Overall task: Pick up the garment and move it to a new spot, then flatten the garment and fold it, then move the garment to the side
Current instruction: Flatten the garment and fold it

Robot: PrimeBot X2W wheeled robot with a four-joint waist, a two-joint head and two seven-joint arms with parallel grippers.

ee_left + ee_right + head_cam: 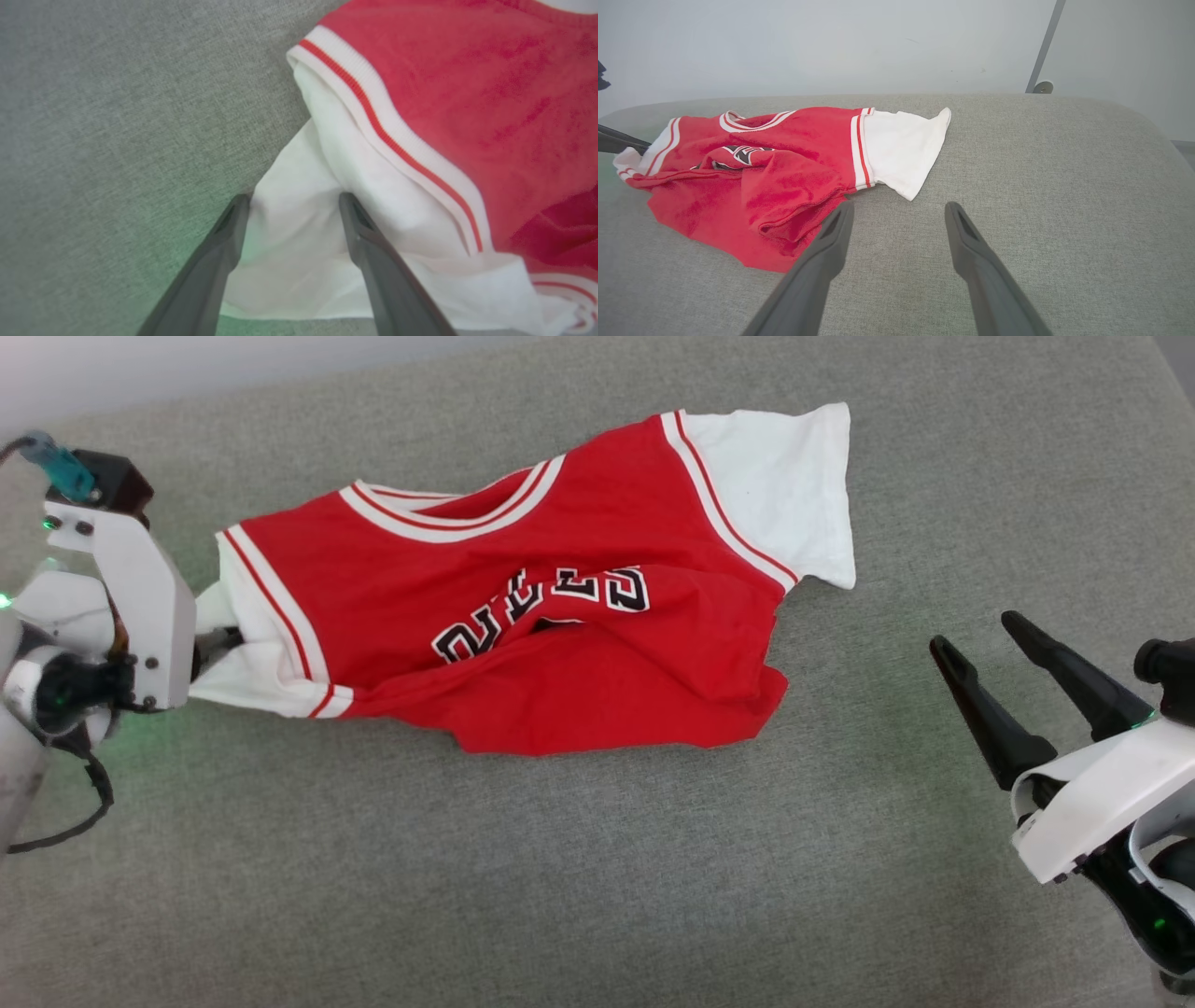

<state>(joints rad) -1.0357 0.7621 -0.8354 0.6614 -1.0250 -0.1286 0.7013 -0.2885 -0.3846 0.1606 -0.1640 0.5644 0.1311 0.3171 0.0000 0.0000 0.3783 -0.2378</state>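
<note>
There is one red T-shirt (pixel 579 616), and it lies on one grey padded surface (pixel 560 896). The T-shirt has two white sleeves (pixel 784 485), one at each end, and one line of black-and-white lettering (pixel 551 611) on its red front. There are two grippers: the left gripper (pixel 294 199) at the T-shirt's left sleeve, and the right gripper (pixel 976 633) apart from the T-shirt on its other side. Each gripper has two dark fingers (pixel 976 261), so four in all. Behind the T-shirt stands one thin metal post (pixel 1045 46).
</note>
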